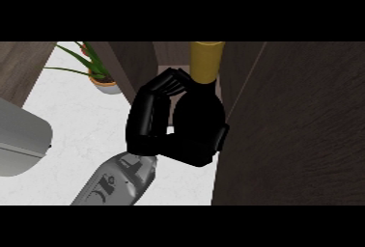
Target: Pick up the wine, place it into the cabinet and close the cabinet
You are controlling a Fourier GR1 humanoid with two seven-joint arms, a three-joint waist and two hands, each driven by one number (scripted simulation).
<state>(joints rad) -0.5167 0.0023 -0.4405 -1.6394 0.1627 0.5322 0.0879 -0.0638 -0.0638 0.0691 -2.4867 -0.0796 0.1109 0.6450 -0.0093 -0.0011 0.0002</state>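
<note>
We saw one black hand (187, 130) on its grey forearm (118, 181), rising from the near edge towards the far middle of the scene. By its place in the view alone we could not tell which hand it was. Its fingers (165, 88) were curled over and bunched at the tips, closed round the dark wine bottle with the yellow neck (205, 60). The bottle's dark body merged with the palm, so we made out little of it; only the yellow neck stood clear, poking out beyond the fingertips on the far side. The bottle sat in the gap between the dark wooden cabinet panels (292, 125), the large one just right of the hand. Far left, a potted green plant (100, 75) stood on the white marbled counter (85, 125), and a grey rounded appliance (21, 140) showed at the left edge.
</note>
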